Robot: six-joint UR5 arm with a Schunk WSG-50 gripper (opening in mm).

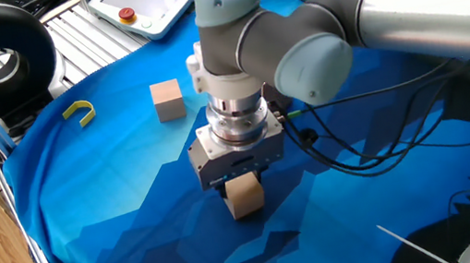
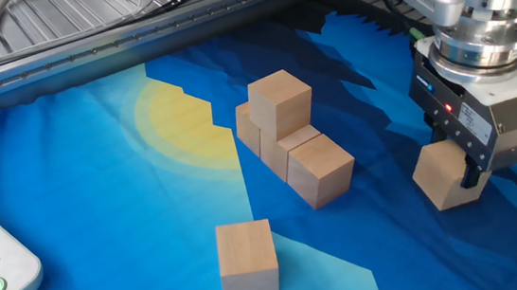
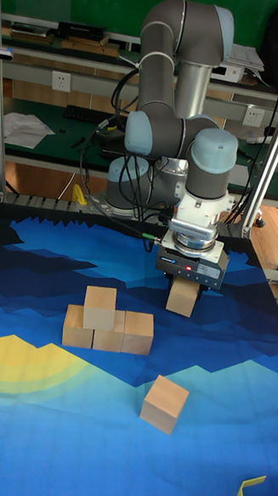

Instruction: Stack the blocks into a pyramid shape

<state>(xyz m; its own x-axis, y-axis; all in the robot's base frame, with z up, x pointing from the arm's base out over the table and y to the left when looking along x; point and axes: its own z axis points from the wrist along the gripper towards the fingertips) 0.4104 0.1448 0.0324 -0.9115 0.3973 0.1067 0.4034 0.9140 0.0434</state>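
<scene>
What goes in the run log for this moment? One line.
hand: shut on block | block: tilted, beside pile | pile: three-block base, one on top | loose block: on cloth

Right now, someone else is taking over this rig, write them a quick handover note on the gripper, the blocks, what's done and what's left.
Gripper: shut on one block, tilted, low over the blue cloth, apart from the stack.
Stack: a bottom row of three blocks touching, with one block on top of it.
Loose block: alone on the cloth, nearer the touchscreen side.
Yellow hook piece: at the cloth's edge, not part of the job.
Done: base row and the first second-layer block.
Left: place the held block beside the upper one, then cap with the loose block.
</scene>
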